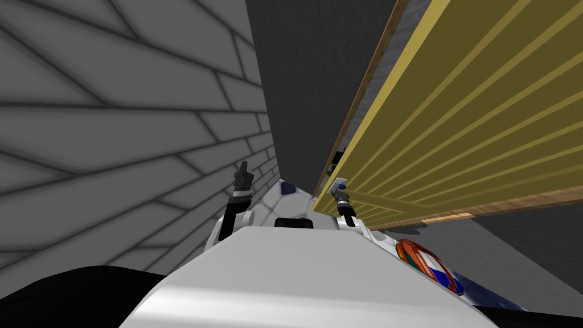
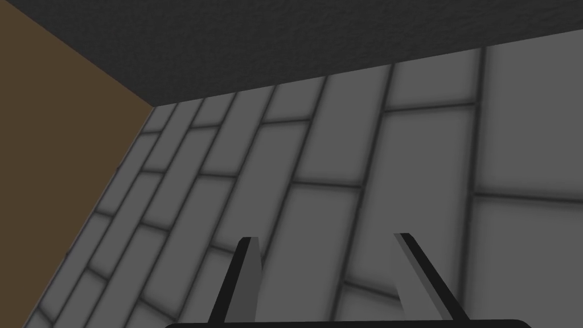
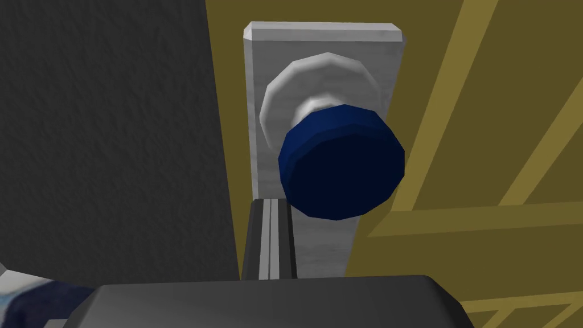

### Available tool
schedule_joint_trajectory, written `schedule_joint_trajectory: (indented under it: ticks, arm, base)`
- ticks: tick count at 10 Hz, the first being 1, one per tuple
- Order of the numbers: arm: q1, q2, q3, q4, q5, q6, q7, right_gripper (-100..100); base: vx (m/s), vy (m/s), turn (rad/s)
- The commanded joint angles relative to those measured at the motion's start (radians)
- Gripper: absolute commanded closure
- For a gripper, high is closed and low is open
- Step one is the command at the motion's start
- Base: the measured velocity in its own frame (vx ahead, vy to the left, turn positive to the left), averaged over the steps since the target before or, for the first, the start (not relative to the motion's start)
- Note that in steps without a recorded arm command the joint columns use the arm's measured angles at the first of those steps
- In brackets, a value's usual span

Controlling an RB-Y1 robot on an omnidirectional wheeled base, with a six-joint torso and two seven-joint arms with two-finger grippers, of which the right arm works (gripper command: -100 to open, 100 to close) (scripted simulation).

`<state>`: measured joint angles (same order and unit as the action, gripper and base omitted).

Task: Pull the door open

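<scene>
Tiled wall [image 1: 114, 114]: grey, long rectangular blocks in staggered courses with dark joints. One, on my left.

Dark wall [image 1: 307, 74]: charcoal, finely grained, unpatterned. One; it meets the tiled wall at a corner and runs up to the doorway.

Door [image 1: 484, 114]: one, on my right, close. Flat ochre slab, broad face toward me. Its long axis runs along the knob-side edge, slanted with the rolled head view. Thin, paler yellow raised strips lie on the face, mostly parallel. By the knob they also cross and slant, too crowded there to count. The knob-side edge lies next to the dark wall.

Frame [image 1: 364, 97]: brown, wood-grained strip along that edge. A narrow grey sliver shows between it and the door's pale edge.

Plate [image 3: 319, 40]: one, light grey rectangle with bevelled corners, long axis along the door's edge. On it sits one round pale collar [image 3: 279, 91].

Knob [image 3: 341, 171]: one, deep blue, faceted disc on a short pale stem. Its axis sticks straight out of the door's face toward my right hand.

Right gripper [image 3: 272, 200]: both blades pressed together, nothing between them. The tips end at the knob's rim, beside it; contact uncertain.

Left gripper [image 2: 325, 236]: raised near the tiled wall, two blades spread apart, holding nothing.
</scene>
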<state>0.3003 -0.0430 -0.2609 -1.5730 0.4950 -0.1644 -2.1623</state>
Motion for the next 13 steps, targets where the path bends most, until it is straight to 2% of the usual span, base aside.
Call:
schedule_joint_trajectory:
  ticks: [1, 2, 4, 5, 6, 9, 10, 11, 12, 13]
  arm:
    - [-0.005, -0.010, 0.003, 0.009, -0.008, -0.032, 0.014, -100]
    - [-0.006, -0.011, 0.004, 0.011, -0.010, -0.041, 0.018, -100]
    - [-0.013, -0.009, 0.009, 0.023, -0.021, -0.085, 0.037, -100]
    - [-0.014, -0.006, 0.010, 0.026, -0.024, -0.097, 0.042, -100]
    - [-0.018, 0.001, 0.012, 0.032, -0.029, -0.119, 0.052, -100]
    - [-0.024, 0.024, 0.016, 0.043, -0.039, -0.159, 0.070, -100]
    - [-0.025, 0.029, 0.017, 0.044, -0.041, -0.166, 0.073, -100]
    - [-0.019, 0.034, 0.032, 0.061, -0.038, -0.153, 0.068, -100]
    - [-0.012, 0.010, 0.033, 0.052, -0.026, -0.139, 0.039, -100]
    - [-0.009, 0.001, 0.031, 0.045, -0.021, -0.132, 0.026, -100]
  base:
    - [-0.070, -0.008, -0.010]
    - [-0.151, 0.000, 0.019]
    - [-0.196, -0.018, -0.023]
    - [-0.152, -0.008, -0.043]
    - [-0.167, 0.007, -0.040]
    - [-0.122, -0.030, -0.036]
    - [-0.086, -0.024, -0.019]
    - [-0.030, 0.009, 0.051]
    - [0.008, 0.014, 0.141]
    - [0.018, 0.004, 0.083]
